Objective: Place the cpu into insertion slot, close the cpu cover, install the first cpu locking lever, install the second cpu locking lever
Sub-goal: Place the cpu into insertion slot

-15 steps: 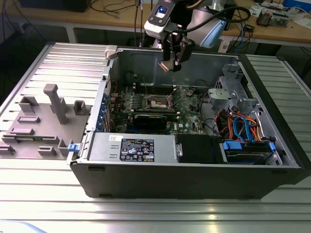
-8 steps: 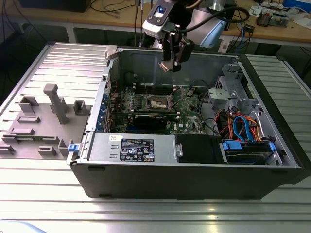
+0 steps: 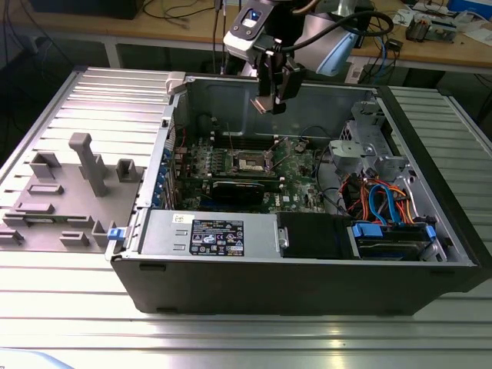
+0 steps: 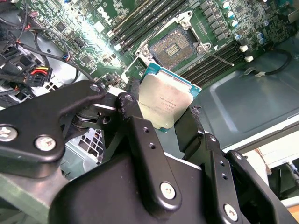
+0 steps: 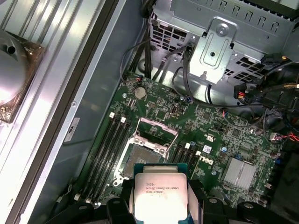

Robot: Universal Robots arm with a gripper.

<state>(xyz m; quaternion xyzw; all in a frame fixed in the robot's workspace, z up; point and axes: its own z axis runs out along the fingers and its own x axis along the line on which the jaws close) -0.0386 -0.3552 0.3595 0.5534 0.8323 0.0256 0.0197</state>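
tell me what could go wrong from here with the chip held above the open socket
1. The hand grips the chip only by two opposite edges, so a slip could drop it onto the board.
2. The socket lies open with its contacts bare. If the chip comes down askew or off centre, it could bend them.

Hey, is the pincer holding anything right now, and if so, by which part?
Yes. The pincer grips the cpu by two opposite edges, its metal top showing, not yet in the socket.
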